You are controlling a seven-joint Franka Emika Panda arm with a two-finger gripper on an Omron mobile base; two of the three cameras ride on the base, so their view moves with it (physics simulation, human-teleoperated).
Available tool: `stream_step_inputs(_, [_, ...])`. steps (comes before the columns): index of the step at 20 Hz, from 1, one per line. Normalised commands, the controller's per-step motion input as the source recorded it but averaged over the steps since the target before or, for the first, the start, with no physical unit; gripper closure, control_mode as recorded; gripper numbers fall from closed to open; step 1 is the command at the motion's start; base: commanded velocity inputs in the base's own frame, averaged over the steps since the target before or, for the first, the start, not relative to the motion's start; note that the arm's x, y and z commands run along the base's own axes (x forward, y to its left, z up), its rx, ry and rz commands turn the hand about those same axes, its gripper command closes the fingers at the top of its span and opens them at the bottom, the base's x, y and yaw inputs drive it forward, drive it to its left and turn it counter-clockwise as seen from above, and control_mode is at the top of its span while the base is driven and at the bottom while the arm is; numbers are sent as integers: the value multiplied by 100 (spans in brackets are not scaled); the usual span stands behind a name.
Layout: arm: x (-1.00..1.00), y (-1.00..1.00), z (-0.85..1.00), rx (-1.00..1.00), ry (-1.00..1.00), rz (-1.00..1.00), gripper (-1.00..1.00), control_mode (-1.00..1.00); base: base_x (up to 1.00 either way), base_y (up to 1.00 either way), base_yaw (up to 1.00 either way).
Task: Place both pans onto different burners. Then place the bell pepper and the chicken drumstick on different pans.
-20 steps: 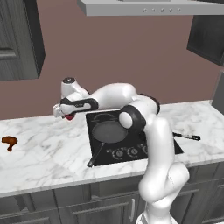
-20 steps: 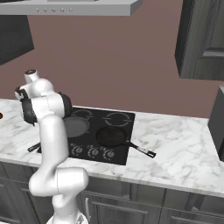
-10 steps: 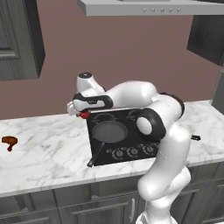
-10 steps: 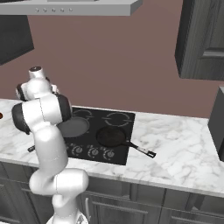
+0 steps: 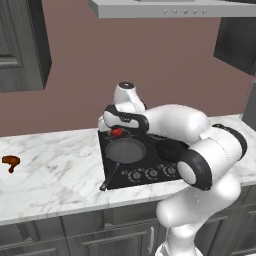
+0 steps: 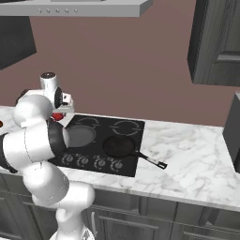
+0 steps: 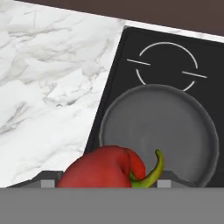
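I have the gripper (image 5: 116, 131) closed around the bell pepper (image 7: 103, 170), held above the cooktop's (image 5: 111, 143) left edge beside the wide pan (image 7: 159, 133). Releasing here risks it rolling onto the counter (image 5: 55, 165).

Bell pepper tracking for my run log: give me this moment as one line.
claw: shut on bell pepper | position: above wide grey pan edge | both pans on burners | drumstick on counter

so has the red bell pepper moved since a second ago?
Yes. The glossy red bell pepper, held in the fingers, has travelled right from over the marble counter to the wide dark grey pan.
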Motion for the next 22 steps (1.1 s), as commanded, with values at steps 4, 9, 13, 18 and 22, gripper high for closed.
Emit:
stream_step_inputs(4, [-46, -70, 38, 5, 0, -6, 100, -100, 0, 0, 0])
stream_step_inputs(9, [-50, -72, 31, 5, 0, -7, 100, -100, 0, 0, 0])
stream_step_inputs(13, [-40, -71, 18, 1, 0, -7, 100, -100, 0, 0, 0])
stream_step_inputs(18, [-22, -68, 2, 0, 0, -5, 100, -100, 0, 0, 0])
stream_step_inputs(22, [0, -66, 0, 0, 0, -5, 100, -100, 0, 0, 0])
